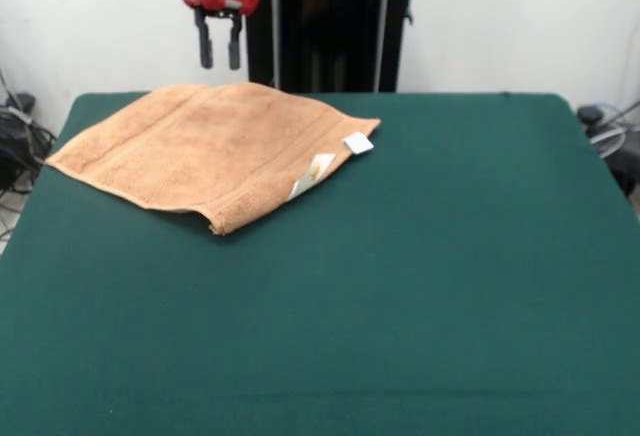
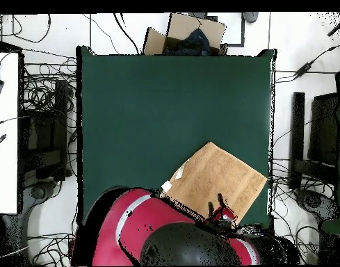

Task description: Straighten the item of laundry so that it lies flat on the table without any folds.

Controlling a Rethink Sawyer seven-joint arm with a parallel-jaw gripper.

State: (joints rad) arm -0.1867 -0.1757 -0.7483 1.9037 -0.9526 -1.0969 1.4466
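The item of laundry, a peach-orange towel (image 1: 215,149), lies spread on the table (image 1: 400,286) at its far left in the front view, with a white tag (image 1: 358,143) and a label at its right edge. Its near corner looks slightly doubled over. In the overhead view the towel (image 2: 217,179) sits as a tilted rectangle near the table's lower right corner. My gripper (image 1: 219,56) hangs above the towel's far edge, open and empty, clear of the cloth. From overhead the gripper (image 2: 220,206) shows over the towel's lower edge.
The green table (image 2: 165,104) stretches wide beyond the towel. A cardboard box (image 2: 188,35) stands past the table's top edge in the overhead view. Cables and black equipment (image 2: 44,132) line both sides on the floor.
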